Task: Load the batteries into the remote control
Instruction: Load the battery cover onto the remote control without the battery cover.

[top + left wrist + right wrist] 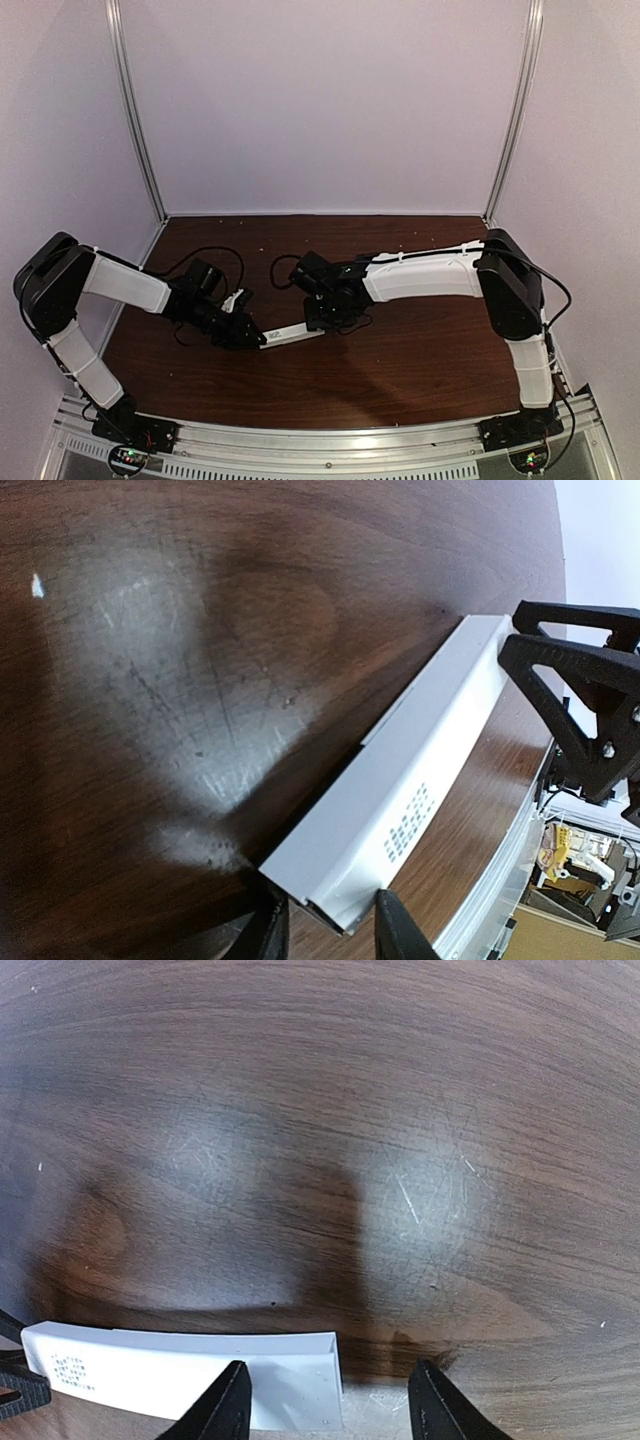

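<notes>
The slim, long white plastic remote control bar (440,730) lies on the glossy, scratched dark wood-grain surface (150,630), with a small patch of grey print on its smooth face. The black left tool (330,935) pinches one squared end of the remote. At the remote's other end the black right tool (330,1405) stands spread, one finger overlapping the remote's side and the other clear of it.

Remote control (295,333) (400,800) (190,1375): one. White bar, same piece in all three views.
Printed patch (405,825) on its face: one.
Arms: two, the left arm (125,285) and the right arm (420,275).
Pincers: two, the left pincer (262,341) and the right pincer (325,322). Two fingers on each, four in all.
Worktop (420,360): one, dark wood.
</notes>
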Available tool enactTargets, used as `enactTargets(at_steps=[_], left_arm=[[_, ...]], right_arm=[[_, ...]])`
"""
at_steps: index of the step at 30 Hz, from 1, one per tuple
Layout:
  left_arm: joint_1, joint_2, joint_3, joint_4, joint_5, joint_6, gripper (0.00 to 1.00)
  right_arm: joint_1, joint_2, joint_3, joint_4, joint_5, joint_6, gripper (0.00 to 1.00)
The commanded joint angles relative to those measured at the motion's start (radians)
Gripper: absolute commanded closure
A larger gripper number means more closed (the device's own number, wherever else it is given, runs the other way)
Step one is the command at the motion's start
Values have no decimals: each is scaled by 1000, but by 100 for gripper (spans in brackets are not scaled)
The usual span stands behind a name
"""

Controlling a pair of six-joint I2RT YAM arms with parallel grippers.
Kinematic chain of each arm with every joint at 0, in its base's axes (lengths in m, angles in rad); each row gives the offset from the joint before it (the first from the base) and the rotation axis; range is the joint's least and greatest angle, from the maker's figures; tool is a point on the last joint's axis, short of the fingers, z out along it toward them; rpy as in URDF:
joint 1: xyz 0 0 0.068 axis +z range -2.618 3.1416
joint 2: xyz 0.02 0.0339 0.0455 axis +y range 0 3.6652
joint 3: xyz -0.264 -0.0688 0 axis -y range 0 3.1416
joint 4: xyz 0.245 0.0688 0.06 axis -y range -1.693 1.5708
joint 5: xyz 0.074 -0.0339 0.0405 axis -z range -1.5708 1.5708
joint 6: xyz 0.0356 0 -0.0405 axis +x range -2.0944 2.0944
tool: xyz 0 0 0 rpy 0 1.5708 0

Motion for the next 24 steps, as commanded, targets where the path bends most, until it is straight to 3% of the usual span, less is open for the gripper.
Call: enactTargets(at_steps=[1, 13, 24], left_arm=[[6, 23, 25, 34, -22, -4, 70], [9, 45, 26, 57, -21, -11, 70], [12, 55, 24, 91, -12, -13, 70]], right_arm=[[20, 76, 14, -121, 31, -47, 46], [55, 104, 58, -116, 19, -55, 56], [70, 95, 38, -43, -44, -43, 58]])
